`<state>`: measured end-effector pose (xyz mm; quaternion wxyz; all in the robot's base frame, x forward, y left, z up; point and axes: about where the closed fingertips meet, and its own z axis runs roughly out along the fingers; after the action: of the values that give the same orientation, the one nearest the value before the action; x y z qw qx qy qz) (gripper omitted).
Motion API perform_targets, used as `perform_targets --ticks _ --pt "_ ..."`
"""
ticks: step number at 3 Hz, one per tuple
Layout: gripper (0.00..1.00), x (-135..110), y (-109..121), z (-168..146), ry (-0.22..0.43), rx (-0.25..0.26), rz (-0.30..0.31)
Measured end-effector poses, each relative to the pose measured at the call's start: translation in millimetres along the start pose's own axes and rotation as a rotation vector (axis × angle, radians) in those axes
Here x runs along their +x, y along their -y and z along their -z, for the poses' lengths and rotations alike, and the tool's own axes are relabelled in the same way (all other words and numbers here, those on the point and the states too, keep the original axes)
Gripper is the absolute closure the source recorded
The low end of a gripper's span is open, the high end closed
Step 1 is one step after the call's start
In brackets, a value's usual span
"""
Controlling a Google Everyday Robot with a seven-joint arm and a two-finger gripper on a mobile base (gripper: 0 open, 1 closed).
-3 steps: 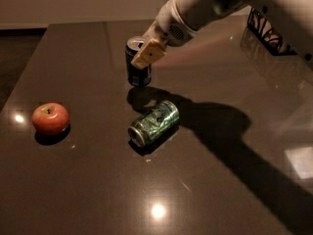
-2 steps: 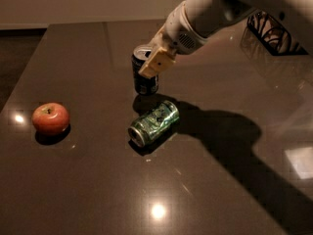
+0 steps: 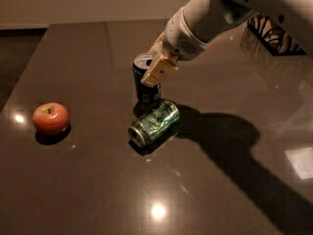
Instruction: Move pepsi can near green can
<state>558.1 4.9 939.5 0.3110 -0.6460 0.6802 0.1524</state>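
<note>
A dark, glossy brown table [image 3: 88,180] fills the view, with ceiling lights reflected in it and a pale wall behind its far edge. A dark wire basket [image 3: 274,33] stands at the far right.

The white arm [image 3: 205,18] reaches in from the upper right, and its claw [image 3: 149,77] is opening around the pepsi can [image 3: 146,93]. One tan finger [image 3: 160,68] lies across the near side of the can's upper half; the other is hidden behind it. The can is upright, with its silver top showing to the left of the finger.

Over the last second the claw has brought the pepsi can across the table towards the camera. A second ago the can was well behind the green can [image 3: 154,122], with bare table between them. Now its base is just behind the green can's far end, and the two overlap in this view. I cannot tell whether they touch, or whether the pepsi can's base rests on the table.

The green can lies on its side where it lay before, its silver end turned to the near left. A red apple [image 3: 51,118] sits unmoved, well apart to the left.

The pepsi can's body looks almost black, and no logo or lettering can be read on it. The green can shows only its mottled pattern.
</note>
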Motion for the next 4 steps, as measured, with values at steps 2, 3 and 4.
perform_targets --ticks 2,3,4 --pt "0.36 3.9 -6.7 -8.7 -0.01 -0.062 0.018" --pt "0.13 6.0 -6.8 -12.6 -0.013 -0.081 0.018" --pt "0.0 9.7 -5.3 -15.1 -0.025 -0.055 0.012"
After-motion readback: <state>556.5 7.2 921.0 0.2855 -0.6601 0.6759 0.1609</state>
